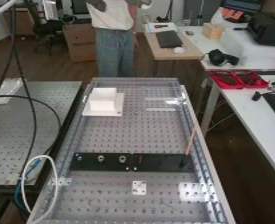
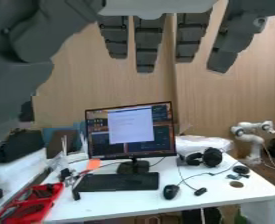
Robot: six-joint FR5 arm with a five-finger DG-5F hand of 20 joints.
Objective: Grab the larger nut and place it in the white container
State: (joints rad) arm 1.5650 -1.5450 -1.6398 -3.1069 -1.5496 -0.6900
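The larger nut [image 1: 101, 158] stands on the flat black bar [image 1: 162, 162] low in the high view, between the smaller nut [image 1: 80, 158] and the bearing [image 1: 122, 159]. Farther up the bench is the white container [image 1: 104, 99], a box on a white base plate. In the wrist view the hand [image 2: 147, 42] hangs with straight, spread dark grey fingers and its thumb apart from them, nothing between them. It is away from the bar and the container, facing a desk.
A thin wooden stick [image 1: 190, 142] rises from the bar's right part. A small white plate [image 1: 139, 187] lies nearer on the perforated bench. Cables [image 1: 36, 125] hang at the left. The wrist view has a monitor [image 2: 131, 131] and red trays [image 2: 29, 204] on a white desk.
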